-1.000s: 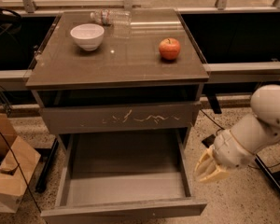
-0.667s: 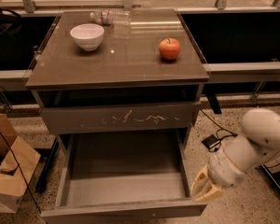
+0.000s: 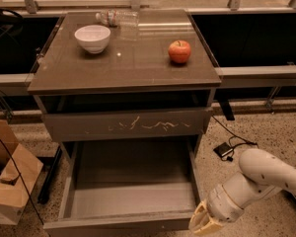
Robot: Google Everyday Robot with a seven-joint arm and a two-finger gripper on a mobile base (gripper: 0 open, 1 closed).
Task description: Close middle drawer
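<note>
The middle drawer (image 3: 130, 194) is pulled far out below the cabinet top. It is a deep grey empty box, and its plain front edge (image 3: 118, 224) runs along the bottom of the view. Above it is the drawer front with pale scratch marks (image 3: 126, 125). My gripper (image 3: 203, 222) is at the bottom right, next to the right end of the open drawer's front, on the end of my white arm (image 3: 266, 177).
On the cabinet top (image 3: 138, 65) stand a white bowl (image 3: 92, 37), a red apple (image 3: 179, 51) and a lying plastic bottle (image 3: 116, 18). A cardboard box (image 3: 10, 181) sits on the floor at the left. A black cable and plug (image 3: 224, 149) lie on the floor at the right.
My arm and gripper have moved down and to the left, from beside the drawer's right wall to its front right corner. The drawer has not visibly moved.
</note>
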